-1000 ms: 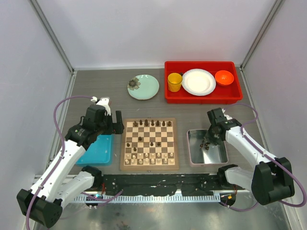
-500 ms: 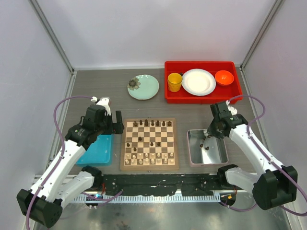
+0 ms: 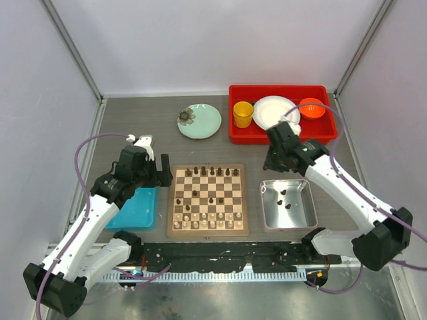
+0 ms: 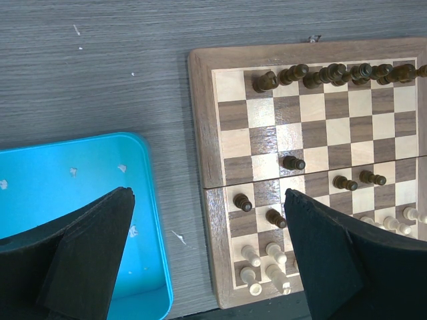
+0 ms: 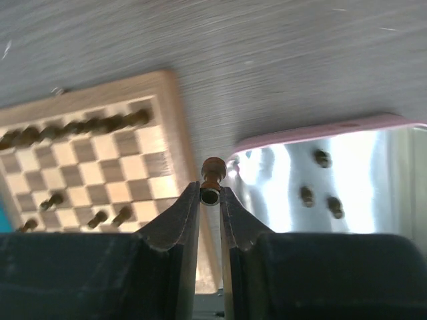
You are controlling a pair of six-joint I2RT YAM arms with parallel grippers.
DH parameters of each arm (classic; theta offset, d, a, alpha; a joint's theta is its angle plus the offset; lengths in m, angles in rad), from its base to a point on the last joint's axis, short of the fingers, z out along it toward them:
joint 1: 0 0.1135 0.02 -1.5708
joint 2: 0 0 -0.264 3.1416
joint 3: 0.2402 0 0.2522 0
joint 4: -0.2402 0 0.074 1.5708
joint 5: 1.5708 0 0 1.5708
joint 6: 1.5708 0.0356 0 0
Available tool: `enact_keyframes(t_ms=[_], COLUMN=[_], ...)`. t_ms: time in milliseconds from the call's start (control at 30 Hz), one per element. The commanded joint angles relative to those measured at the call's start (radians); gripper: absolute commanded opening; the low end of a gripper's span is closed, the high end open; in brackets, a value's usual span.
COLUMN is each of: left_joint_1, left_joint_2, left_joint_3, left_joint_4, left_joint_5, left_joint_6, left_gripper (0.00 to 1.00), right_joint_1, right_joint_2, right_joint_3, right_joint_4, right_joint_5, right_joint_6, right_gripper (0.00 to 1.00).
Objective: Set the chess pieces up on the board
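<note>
Item 1, your board (image 3: 207, 231): table centre; dark chess pieces (image 3: 212, 172) ranked along its 12 o'clock edge, pale ones at 6 o'clock, a few dark strays mid-board.
Item 2, your right jaws: clenched on one dark chessman (image 5: 212, 172), at the board's 2 o'clock.
Item 3, your left jaws: spread wide, gripping nothing, at its 10 o'clock by the blue tray (image 3: 137, 212).
Item 4, metal tray (image 3: 297, 217): 3 o'clock, three dark pieces inside.

The left wrist view's right edge crops the board (image 4: 202, 133).
</note>
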Motion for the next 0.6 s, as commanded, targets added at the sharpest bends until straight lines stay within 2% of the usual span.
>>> enact_keyframes(t_ms=[0, 167, 567], left_joint_1=[0.005, 0.005, 0.004], left_joint_2=[-0.007, -0.033, -0.052], left_joint_3=[0.049, 0.089, 0.009], left_joint_4=[-0.007, -0.04, 0.006], left_joint_5=[0.017, 0.009, 0.02], left_joint_6=[0.01, -0.007, -0.018], left_gripper=[1.0, 1.0, 1.0], right_joint_1=[0.128, 0.258, 0.297], right_joint_2=[0.095, 0.196, 0.297], right_joint_3=[0.121, 0.165, 0.112], right_joint_4=[0.051, 0.094, 0.166], right_joint_5=[0.036, 0.029, 0.019], right_joint_6=[-0.004, -0.031, -0.034], right_gripper=[0.01, 0.01, 0.01])
